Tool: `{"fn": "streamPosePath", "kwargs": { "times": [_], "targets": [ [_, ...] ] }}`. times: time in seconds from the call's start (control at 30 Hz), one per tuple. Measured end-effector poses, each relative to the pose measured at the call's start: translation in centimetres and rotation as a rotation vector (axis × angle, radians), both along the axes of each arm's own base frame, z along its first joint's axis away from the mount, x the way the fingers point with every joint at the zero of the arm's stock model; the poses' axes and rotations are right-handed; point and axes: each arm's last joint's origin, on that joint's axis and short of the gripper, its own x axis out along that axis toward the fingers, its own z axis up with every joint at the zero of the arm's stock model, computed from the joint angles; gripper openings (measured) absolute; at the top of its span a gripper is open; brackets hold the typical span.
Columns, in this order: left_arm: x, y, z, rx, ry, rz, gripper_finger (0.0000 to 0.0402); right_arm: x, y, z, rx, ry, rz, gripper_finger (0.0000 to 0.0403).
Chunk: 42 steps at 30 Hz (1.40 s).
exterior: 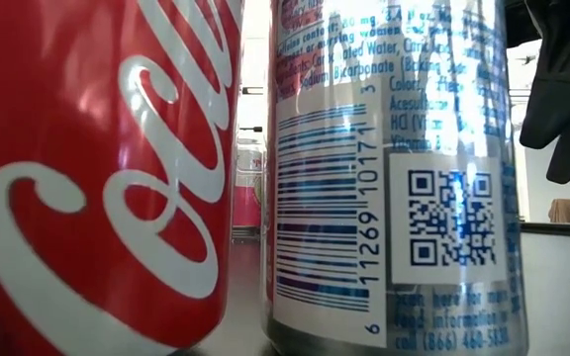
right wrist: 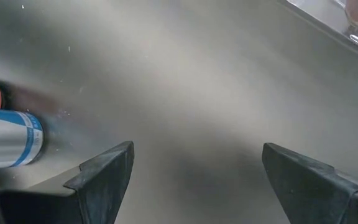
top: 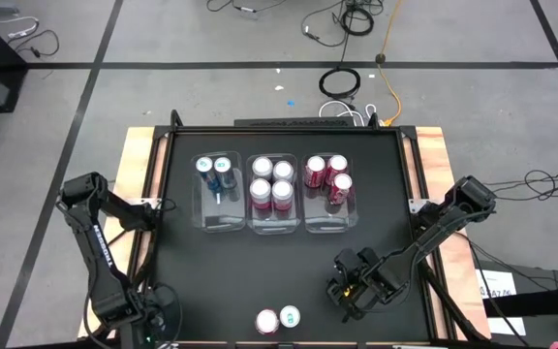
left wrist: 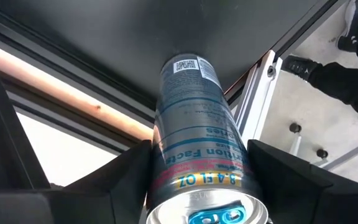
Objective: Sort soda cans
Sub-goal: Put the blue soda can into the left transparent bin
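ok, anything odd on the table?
Two unsorted cans, a red can and a silver-blue can, stand at the table's front edge, so close that they fill the low view. The left gripper brackets a third can at the front-left corner.

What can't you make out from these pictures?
- Left end effector: in the high view it sits at the picture's bottom edge, cut off; the wrist view shows a can between its fingers, but whether they press it is unclear.
- Low view: two cans fill the frame and hide the bins.
- Bins: can labels too small to read from above.
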Motion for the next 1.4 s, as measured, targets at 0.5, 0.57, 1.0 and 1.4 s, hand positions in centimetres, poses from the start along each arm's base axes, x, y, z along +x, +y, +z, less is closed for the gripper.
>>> {"fn": "streamPosePath", "kwargs": {
  "times": [0.5,0.57,1.0,1.4],
  "targets": [
    [0.9,0.8,-0.1,0.039,0.005,0.023,0.0264,0.0,0.0,0.0,-0.002,0.000,0.004,0.0348],
    [1.2,1.2,0.0,0.051,0.007,0.019,0.0264,0.0,0.0,0.0,-0.001,0.000,0.003,0.0348],
    [4.2,4.0,0.4,0.081,-0.043,-0.037,0.0263,0.1,0.1,0.0,0.021,-0.016,-0.019,0.0348],
    [8.0,7.0,0.4,0.046,-0.096,-0.102,0.0263,0.1,0.1,0.0,0.019,-0.015,-0.016,0.0348]
  ]
}}
